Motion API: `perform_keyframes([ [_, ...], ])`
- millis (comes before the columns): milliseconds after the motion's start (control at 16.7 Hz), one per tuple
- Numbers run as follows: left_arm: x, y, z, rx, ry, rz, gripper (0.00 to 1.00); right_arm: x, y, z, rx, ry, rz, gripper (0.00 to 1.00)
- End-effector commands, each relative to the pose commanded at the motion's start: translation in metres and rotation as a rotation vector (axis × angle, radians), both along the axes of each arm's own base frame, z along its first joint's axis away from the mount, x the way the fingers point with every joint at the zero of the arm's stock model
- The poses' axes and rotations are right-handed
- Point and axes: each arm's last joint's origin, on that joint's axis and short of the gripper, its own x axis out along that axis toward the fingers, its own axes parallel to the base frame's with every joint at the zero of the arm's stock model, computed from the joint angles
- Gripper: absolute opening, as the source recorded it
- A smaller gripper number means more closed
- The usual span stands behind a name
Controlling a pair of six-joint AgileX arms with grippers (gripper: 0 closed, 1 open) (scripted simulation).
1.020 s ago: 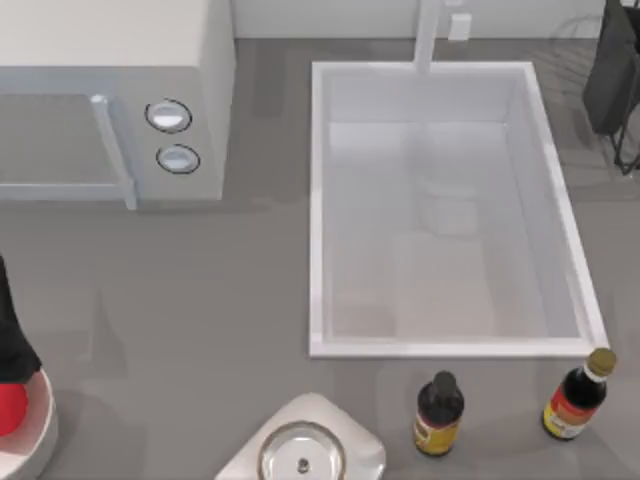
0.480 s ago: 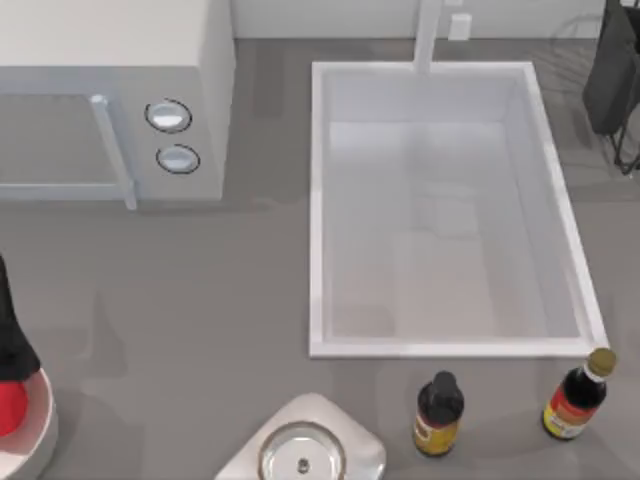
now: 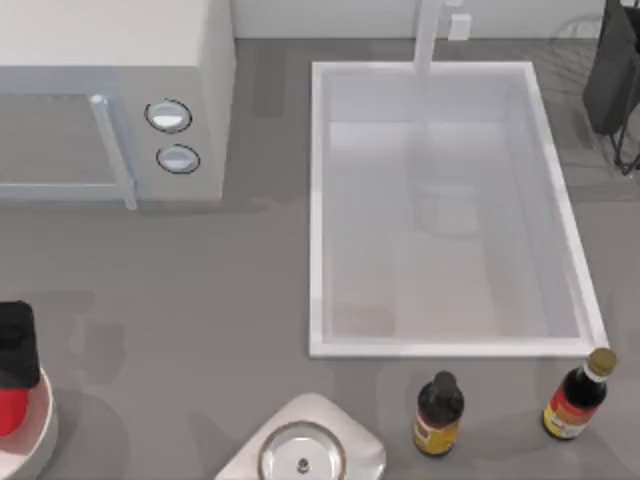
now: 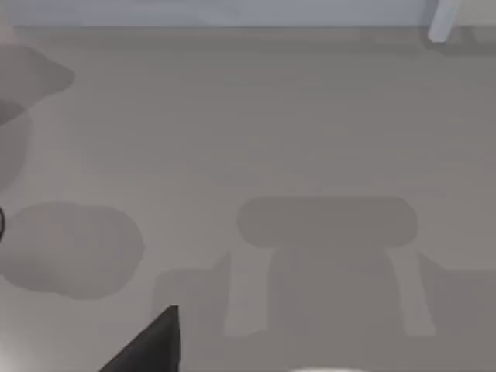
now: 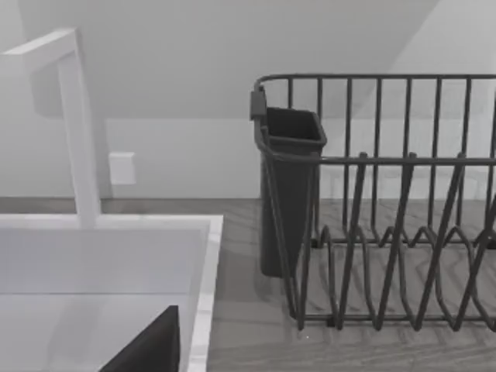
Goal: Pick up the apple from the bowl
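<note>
Here apple in bowl; roundish, no long axis.

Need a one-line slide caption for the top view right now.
Left gripper above the apple in the bowl at the table's left edge, sink at centre.

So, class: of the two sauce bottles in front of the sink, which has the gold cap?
The right-hand bottle, nearest the table's right edge. Its cap is gold, while the other bottle, to its left, has a dark cap.
</note>
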Motion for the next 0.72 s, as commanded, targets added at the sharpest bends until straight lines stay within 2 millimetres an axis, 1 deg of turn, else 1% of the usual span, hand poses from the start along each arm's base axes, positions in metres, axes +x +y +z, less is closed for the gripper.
perform_keyframes([
  [180, 0.023, 0.002, 0.007, 0.001, 0.313, -0.001, 1.0, 0.0, 0.0, 0.0, 0.0, 0.0, 0.0, 1.0],
  [420, 0.057, 0.005, 0.007, -0.003, 0.674, -0.005, 1.0, 0.0, 0.0, 0.0, 0.0, 0.0, 0.0, 1.0],
  [540, 0.069, 0.006, 0.005, -0.006, 0.808, -0.008, 1.0, 0.0, 0.0, 0.0, 0.0, 0.0, 0.0, 1.0],
  [720, 0.081, 0.007, 0.003, -0.009, 0.912, -0.01, 1.0, 0.0, 0.0, 0.0, 0.0, 0.0, 0.0, 1.0],
])
